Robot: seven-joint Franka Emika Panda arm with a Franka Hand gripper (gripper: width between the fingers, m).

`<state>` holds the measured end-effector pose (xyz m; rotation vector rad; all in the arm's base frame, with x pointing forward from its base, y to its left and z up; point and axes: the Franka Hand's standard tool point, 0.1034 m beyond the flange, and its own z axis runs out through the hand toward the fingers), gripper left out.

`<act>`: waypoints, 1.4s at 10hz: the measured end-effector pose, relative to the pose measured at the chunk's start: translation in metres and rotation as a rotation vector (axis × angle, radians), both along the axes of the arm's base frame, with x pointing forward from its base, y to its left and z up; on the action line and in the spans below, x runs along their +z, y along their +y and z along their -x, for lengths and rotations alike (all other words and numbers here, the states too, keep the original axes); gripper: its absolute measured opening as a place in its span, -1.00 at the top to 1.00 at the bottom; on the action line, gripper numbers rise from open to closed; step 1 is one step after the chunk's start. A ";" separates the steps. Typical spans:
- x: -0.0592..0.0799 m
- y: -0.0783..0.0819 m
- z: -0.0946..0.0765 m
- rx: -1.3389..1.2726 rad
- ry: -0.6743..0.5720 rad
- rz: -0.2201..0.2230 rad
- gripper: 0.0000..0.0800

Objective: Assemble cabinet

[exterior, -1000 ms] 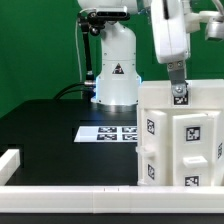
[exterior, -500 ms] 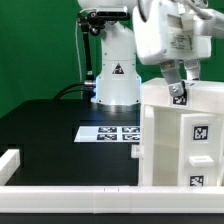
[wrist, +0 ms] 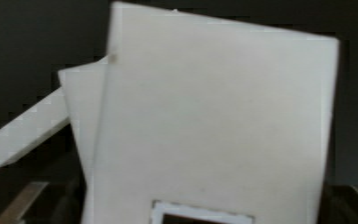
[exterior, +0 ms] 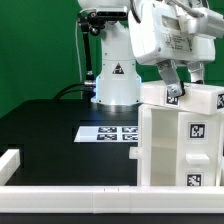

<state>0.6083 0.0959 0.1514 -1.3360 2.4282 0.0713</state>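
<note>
The cabinet (exterior: 178,140) is a large white boxy body with black-and-white tags, standing at the exterior view's right and partly cut off by the frame edge. My gripper (exterior: 174,90) comes down from above and is shut on the cabinet's top edge, beside a tag. In the wrist view the cabinet (wrist: 202,120) fills most of the frame as a broad white panel, tilted, with a second white panel (wrist: 34,125) angled off behind it. My fingertips barely show at the dark frame corners.
The marker board (exterior: 108,132) lies flat on the black table in front of the robot base (exterior: 114,75). A low white bar (exterior: 60,189) runs along the table's front edge, with a short white piece (exterior: 9,162) at the exterior view's left.
My gripper has tilted and turned, and the cabinet has rotated with it; its faces now show at a different angle.
</note>
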 end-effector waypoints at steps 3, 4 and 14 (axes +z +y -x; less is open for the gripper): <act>0.016 -0.002 -0.003 0.186 -0.021 0.023 -0.62; 0.025 0.001 -0.004 0.288 -0.035 0.032 -0.62; 0.030 0.023 -0.002 1.334 -0.164 0.256 -0.62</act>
